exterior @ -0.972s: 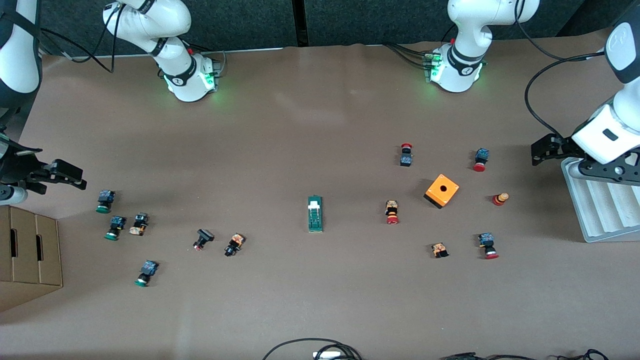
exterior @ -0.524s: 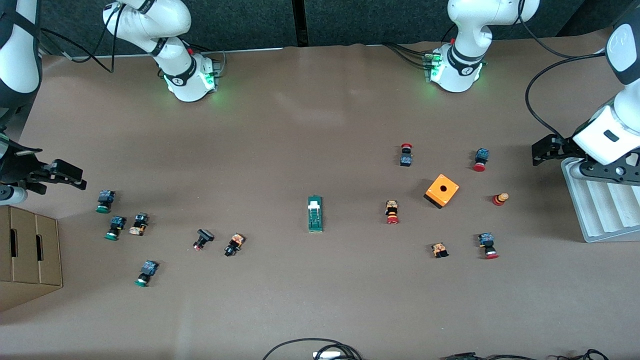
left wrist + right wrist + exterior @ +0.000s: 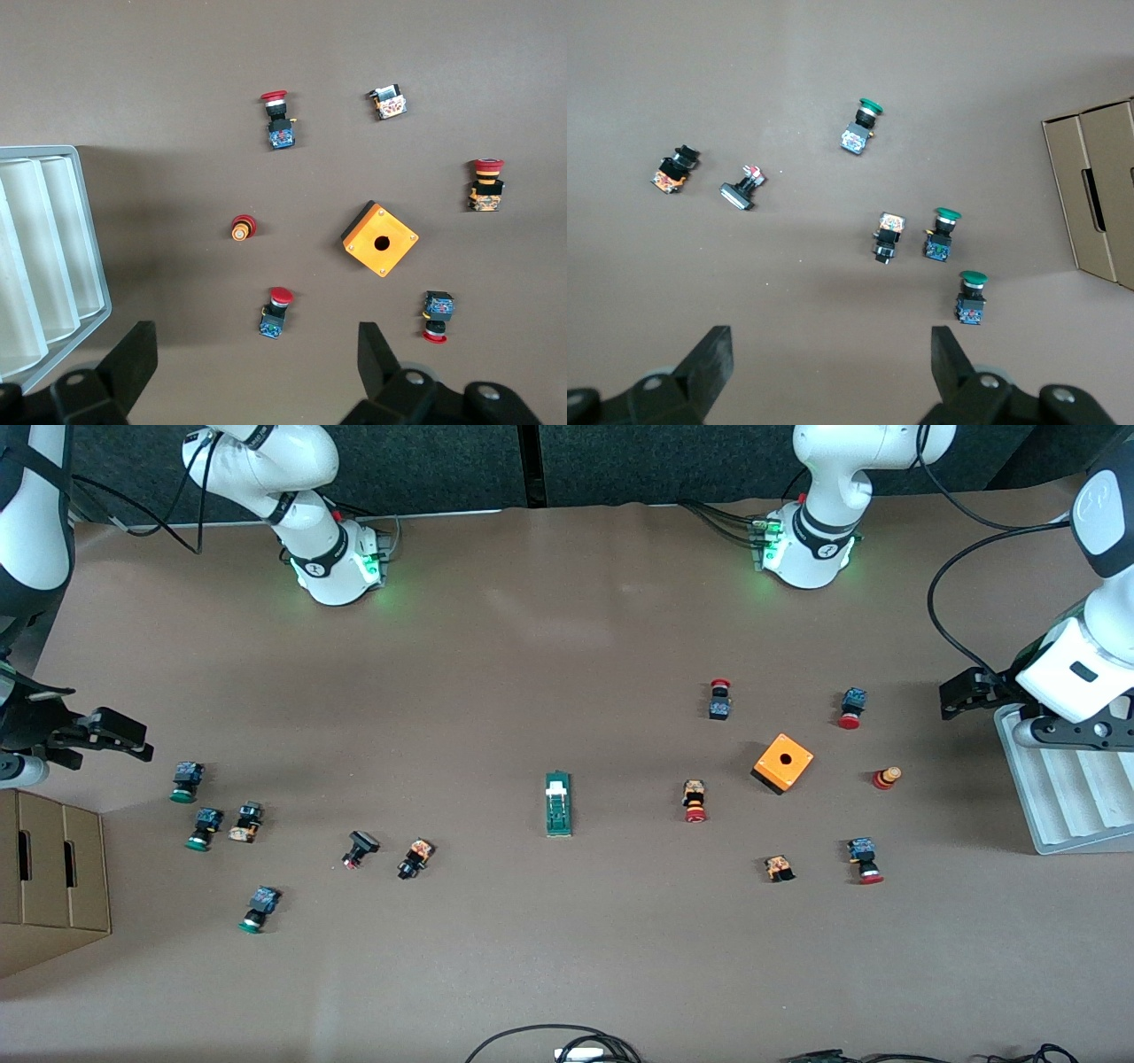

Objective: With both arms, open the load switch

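Observation:
The load switch [image 3: 558,804], a narrow dark-green block with a white lever piece, lies flat near the middle of the table and shows in neither wrist view. My left gripper [image 3: 962,694] hangs open with nothing in it at the left arm's end of the table, beside the grey tray. In the left wrist view the left gripper [image 3: 255,354] is over bare table near a red-capped button [image 3: 275,312]. My right gripper [image 3: 120,737] hangs open and empty at the right arm's end, beside the cardboard box. In the right wrist view the right gripper [image 3: 830,354] is over bare table.
An orange cube with a hole [image 3: 783,763] and several red-capped push buttons [image 3: 695,801] lie toward the left arm's end. Several green-capped buttons [image 3: 204,828] lie toward the right arm's end. A grey ridged tray [image 3: 1063,797] and a cardboard box [image 3: 49,868] stand at the table's ends.
The left arm's wrist has hardly moved. The right arm and the things on the table have not moved.

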Motion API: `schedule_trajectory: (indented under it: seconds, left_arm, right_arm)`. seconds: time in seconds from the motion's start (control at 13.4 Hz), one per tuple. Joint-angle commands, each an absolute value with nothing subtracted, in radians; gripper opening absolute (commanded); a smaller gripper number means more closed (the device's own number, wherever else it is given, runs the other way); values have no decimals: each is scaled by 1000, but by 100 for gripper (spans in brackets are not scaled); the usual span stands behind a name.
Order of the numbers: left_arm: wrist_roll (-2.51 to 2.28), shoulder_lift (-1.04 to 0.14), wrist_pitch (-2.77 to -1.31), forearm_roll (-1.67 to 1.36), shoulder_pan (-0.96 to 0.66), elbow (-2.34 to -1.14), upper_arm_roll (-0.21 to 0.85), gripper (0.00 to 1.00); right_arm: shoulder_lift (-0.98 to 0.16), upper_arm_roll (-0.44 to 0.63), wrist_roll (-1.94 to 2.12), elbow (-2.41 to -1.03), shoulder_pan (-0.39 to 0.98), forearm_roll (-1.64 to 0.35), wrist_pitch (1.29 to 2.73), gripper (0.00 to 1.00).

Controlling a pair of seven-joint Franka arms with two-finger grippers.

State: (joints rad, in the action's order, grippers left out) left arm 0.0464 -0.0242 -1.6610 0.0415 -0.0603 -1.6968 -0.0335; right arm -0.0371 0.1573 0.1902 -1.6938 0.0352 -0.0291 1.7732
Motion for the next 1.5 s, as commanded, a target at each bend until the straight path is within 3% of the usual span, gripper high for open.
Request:
schedule_trajectory:
  seconds: [0.0, 0.6, 1.42]
  left_arm:
    - [26, -14, -1646, 37, -71, -1697, -38, 100]
    - [-78, -44, -1657, 107, -77, -1674, 37, 100]
    - [-77, -46, -1654, 101, -75, -1678, 37, 100]
  right_arm:
    - [-32, 160, 198, -1690, 40, -9, 1781, 100]
    - [-32, 158, 198, -1690, 40, -9, 1781, 100]
    - [-32, 158, 198, -1690, 41, -8, 1781, 100]
